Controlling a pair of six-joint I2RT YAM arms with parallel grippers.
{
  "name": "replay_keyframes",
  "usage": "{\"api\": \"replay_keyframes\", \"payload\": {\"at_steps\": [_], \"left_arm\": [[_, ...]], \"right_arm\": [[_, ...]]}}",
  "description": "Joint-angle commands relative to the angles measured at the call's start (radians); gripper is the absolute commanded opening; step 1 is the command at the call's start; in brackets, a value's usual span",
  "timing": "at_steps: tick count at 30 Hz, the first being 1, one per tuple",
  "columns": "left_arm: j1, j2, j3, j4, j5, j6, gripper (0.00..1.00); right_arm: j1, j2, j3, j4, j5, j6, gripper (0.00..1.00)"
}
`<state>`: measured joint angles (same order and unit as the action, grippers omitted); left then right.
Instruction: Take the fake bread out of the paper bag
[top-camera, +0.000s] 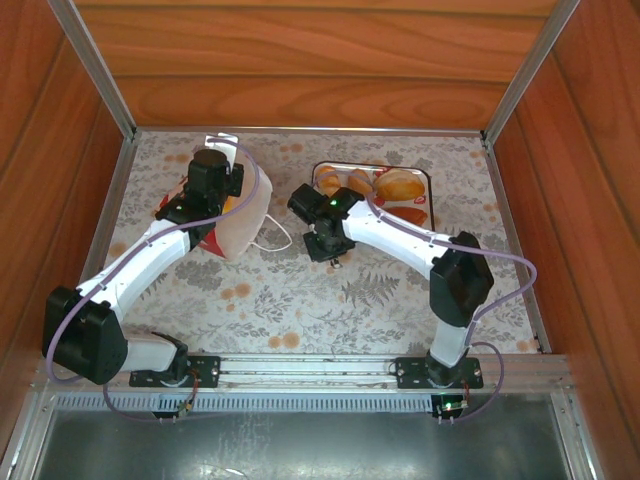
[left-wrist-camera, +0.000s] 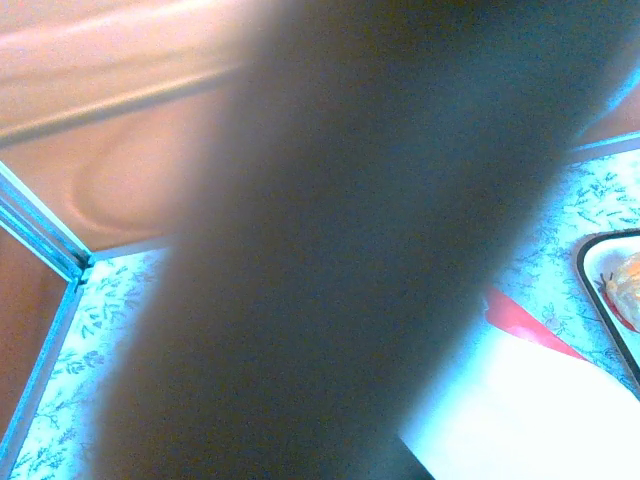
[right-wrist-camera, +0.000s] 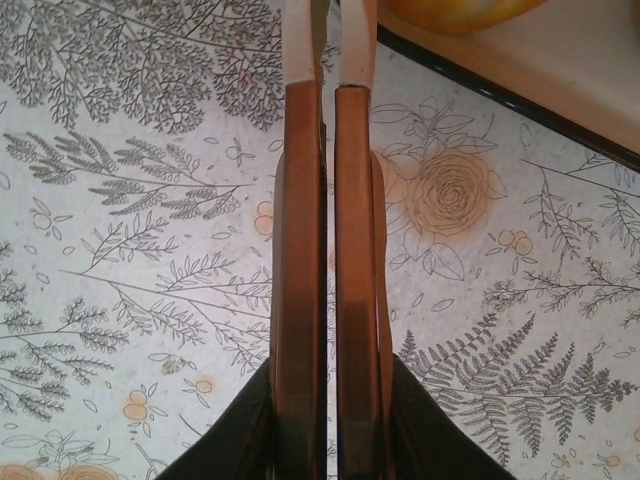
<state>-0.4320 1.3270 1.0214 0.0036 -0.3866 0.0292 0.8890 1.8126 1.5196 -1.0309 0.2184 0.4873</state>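
Broadly, a flower-print table boxed in by wooden walls at left, back and right, with metal posts in the two back corners and a rail along the near edge. Most open cloth across the near half and in the back right corner beyond the tray; little room along the left wall.

Left arm stretched from the near left corner toward the back left, close to that wall. Right arm bent in from the near right, elbow well off the right wall.

White tray with a dark rim at back centre-right, just beyond the right wrist. The paper bag tipped over at back left, red band low on its near side, beside the tray but not touching.

The fake bread on the tray, several golden pieces side by side; an orange patch at the bag's mouth, too hidden to name.

Left gripper at the top of the bag, jaws together; no telling whether paper is pinched, with a dark blur across its own camera. Right gripper over bare cloth between bag and tray, fingers slightly apart with nothing between them, tips at the tray's rim.

Thin cord handle looped on the cloth between bag and right gripper.
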Motion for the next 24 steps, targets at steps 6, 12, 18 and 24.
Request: {"api": "replay_keyframes", "payload": {"at_steps": [6,12,18,24], "left_arm": [[0.008,-0.022,-0.001,0.003,0.008,-0.010,0.00],[0.008,-0.018,0.008,0.003,0.012,-0.008,0.00],[0.008,-0.023,0.005,0.003,0.032,0.000,0.00],[0.008,-0.046,-0.014,0.003,0.119,0.046,0.00]], "right_arm": [[-0.037,-0.015,-0.010,-0.001,0.004,0.010,0.04],[-0.039,0.005,0.019,-0.037,0.055,0.002,0.04],[-0.039,0.014,0.023,-0.025,0.045,-0.002,0.04],[-0.042,-0.025,0.026,-0.029,-0.001,0.011,0.04]]}}
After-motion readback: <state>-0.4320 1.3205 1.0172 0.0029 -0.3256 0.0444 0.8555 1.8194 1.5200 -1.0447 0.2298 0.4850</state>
